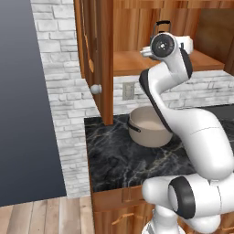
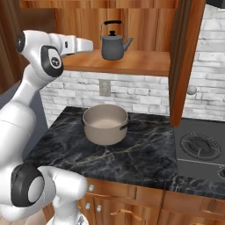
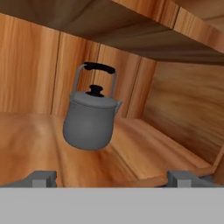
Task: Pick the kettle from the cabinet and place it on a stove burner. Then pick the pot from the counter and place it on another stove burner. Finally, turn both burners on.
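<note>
The dark grey kettle (image 3: 89, 118) stands upright on the cabinet's plank shelf (image 2: 132, 61), spout to the right, arched handle up. In the right base view the kettle (image 2: 114, 46) is just right of my gripper (image 2: 89, 44), which is level with it and apart from it. In the hand view my gripper (image 3: 113, 179) is open, both tips spread wide with nothing between them and the kettle straight ahead. The beige pot (image 2: 105, 124) sits on the black marble counter (image 2: 132, 158) below the shelf. A stove burner (image 2: 200, 147) lies on the cooktop at the right.
The cabinet's open door (image 2: 184, 61) with its round knob (image 2: 191, 90) hangs between the pot and the stove. A white brick wall (image 2: 140, 94) with an outlet backs the counter. An upper shelf (image 3: 144, 39) runs close above the kettle. Drawers (image 2: 123, 200) sit under the counter.
</note>
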Motion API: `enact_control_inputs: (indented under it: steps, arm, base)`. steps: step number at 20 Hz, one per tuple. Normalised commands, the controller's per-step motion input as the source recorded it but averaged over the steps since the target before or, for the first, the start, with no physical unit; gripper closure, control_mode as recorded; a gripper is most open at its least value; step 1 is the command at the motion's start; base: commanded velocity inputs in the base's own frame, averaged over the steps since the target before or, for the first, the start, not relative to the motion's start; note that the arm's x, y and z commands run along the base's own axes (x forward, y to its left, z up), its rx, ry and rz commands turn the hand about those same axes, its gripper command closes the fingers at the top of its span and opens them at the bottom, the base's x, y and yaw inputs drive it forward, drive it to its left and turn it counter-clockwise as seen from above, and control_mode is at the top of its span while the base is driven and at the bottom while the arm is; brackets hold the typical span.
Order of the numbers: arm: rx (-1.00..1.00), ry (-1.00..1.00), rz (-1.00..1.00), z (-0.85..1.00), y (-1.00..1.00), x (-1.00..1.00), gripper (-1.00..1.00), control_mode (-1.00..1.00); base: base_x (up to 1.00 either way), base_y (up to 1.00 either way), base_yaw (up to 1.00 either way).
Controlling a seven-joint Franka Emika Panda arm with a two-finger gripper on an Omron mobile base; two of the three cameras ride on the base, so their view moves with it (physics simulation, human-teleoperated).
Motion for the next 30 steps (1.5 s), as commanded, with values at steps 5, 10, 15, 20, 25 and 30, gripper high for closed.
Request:
enact_control_inputs:
  steps: [5, 10, 15, 20, 25, 30]
  arm:
    - [-0.05, -0.07, 0.00, 0.22, 0.00, 0.04, -1.00, -1.00]
    - [-0.05, -0.07, 0.00, 0.07, 0.01, 0.07, -1.00, -1.00]
    - [-0.01, 0.00, 0.00, 0.01, 0.00, 0.05, -1.00, -1.00]
    - [0.00, 0.00, 0.00, 0.00, 0.00, 0.14, -1.00, -1.00]
    - [0.00, 0.01, 0.00, 0.00, 0.00, 0.40, -1.00, -1.00]
    - [0.00, 0.00, -0.01, 0.00, 0.01, 0.25, -1.00, -1.00]
  base:
    - [0.00, 0.00, 0.00]
    - [0.00, 0.00, 0.00]
    - [0.00, 0.00, 0.00]
    - [0.00, 0.00, 0.00]
    - [0.00, 0.00, 0.00]
    - [0.00, 0.00, 0.00]
